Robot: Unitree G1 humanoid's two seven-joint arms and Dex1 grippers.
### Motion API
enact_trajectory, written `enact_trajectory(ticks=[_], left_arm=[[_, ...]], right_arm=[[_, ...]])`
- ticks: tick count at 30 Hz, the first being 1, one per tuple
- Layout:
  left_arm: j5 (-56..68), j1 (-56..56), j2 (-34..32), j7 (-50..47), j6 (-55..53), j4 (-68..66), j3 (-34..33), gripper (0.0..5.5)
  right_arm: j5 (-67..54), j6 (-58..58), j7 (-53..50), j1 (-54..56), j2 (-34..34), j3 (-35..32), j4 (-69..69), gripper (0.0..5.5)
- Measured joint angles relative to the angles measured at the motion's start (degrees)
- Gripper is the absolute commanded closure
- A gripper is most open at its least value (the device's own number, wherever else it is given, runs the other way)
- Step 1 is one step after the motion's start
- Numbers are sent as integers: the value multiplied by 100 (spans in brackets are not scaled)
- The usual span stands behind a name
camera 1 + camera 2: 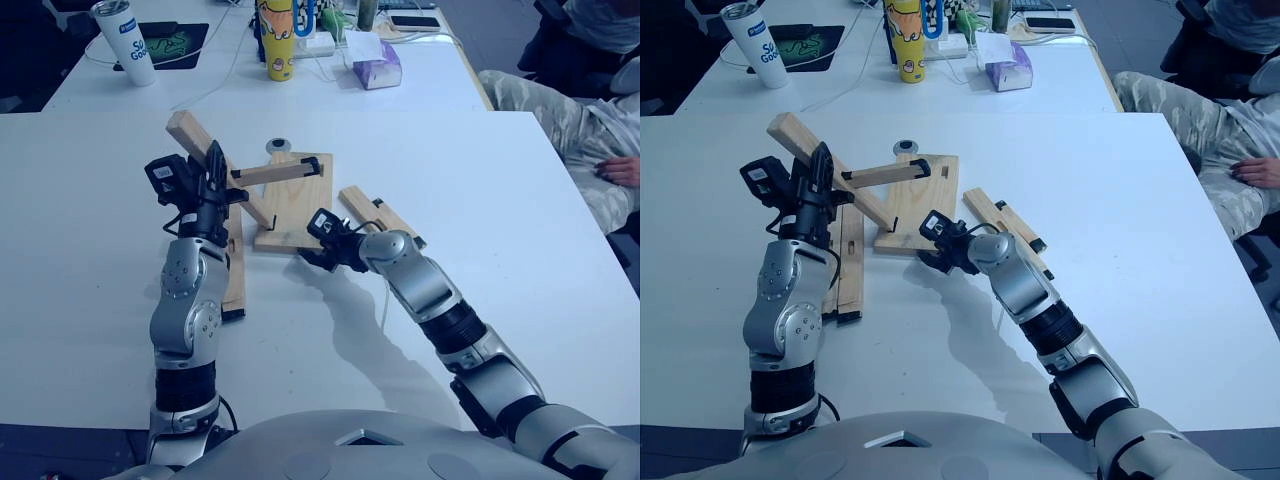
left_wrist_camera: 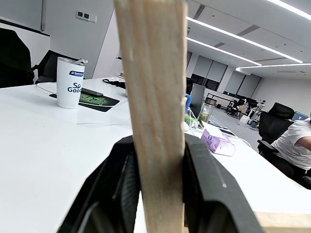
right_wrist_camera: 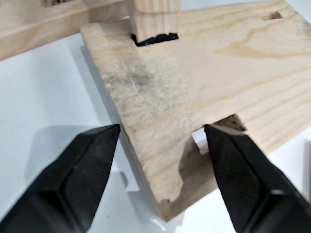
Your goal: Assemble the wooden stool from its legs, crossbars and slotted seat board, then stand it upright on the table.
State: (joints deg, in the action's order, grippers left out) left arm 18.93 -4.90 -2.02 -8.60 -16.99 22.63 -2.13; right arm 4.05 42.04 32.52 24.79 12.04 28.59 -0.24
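Observation:
The slotted seat board [image 1: 300, 205] lies flat at the table's middle. A wooden leg [image 1: 197, 142] leans tilted over it, its lower end set in a slot [image 3: 153, 19] near the board's front left corner. My left gripper [image 1: 213, 182] is shut on the leg partway up, its black fingers [image 2: 214, 187] pressing both sides of the leg [image 2: 155, 97]. A crossbar [image 1: 278, 172] with a black end sticks out from the leg toward the right. My right gripper [image 1: 318, 250] is open at the board's near edge [image 3: 204, 87], its fingers [image 3: 82, 174] straddling the notched corner.
More wooden stool pieces lie right of the board [image 1: 378, 215] and under my left forearm [image 1: 235, 275]. A small round fitting [image 1: 279, 146] sits behind the board. A white tumbler [image 1: 125, 40], a yellow cup [image 1: 277, 45] and a tissue box [image 1: 378, 68] stand on the far table.

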Motion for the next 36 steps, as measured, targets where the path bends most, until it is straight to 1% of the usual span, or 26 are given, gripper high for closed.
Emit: enact_trajectory(ticks=[4,8,13,14,15,17,22,26,29,32,36], left_arm=[[-223,124,-12,252,400,-153,114,448],[-758,631,-191,770,1252,-311,514,448],[-681,486,-18,786,1424,-493,247,448],[-704,471,-29,803,1436,-508,220,411],[-719,454,-42,823,1438,-511,191,406],[-720,305,-57,850,1529,-486,89,379],[-663,-137,-78,941,1552,-230,-14,302],[-654,-186,-58,978,1473,-37,-30,300],[-655,-342,-57,873,1355,216,-148,300],[-651,-704,-109,776,1085,583,-254,300],[-546,-1316,-400,687,767,1031,-650,300]], right_arm=[[-2,-271,-61,-52,-34,-19,90,226],[-13,-334,-154,-145,-173,-97,115,226],[4,-556,-239,-170,-198,-112,190,226],[5,-575,-255,-170,-202,-113,197,226],[5,-587,-270,-171,-210,-116,201,226],[7,-628,-310,-193,-226,-123,221,226],[22,-827,-414,-228,-238,-127,301,226],[13,-957,-504,-327,-260,-168,284,226],[3,-1039,-572,-464,-249,-359,200,226],[3,-1181,-740,-605,-158,-674,-110,226],[-54,-1222,-840,-769,3,-1137,-671,226]])
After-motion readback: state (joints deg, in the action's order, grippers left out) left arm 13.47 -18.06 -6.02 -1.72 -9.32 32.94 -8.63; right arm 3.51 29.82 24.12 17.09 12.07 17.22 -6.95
